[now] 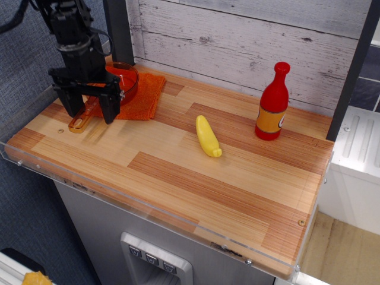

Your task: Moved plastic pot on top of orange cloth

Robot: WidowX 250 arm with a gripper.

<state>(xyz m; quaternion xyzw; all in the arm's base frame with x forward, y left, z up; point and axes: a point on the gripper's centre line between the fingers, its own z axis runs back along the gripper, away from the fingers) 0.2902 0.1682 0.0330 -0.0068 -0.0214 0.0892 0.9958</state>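
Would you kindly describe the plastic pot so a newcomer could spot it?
Look to the wooden table's far left corner, on the orange cloth. The plastic pot is see-through orange with a long handle between the open gripper's fingers.

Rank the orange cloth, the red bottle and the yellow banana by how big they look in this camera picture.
1. orange cloth, though the pan and arm partly hide it
2. red bottle
3. yellow banana

The bottle and cloth are close, so that order is unsure.
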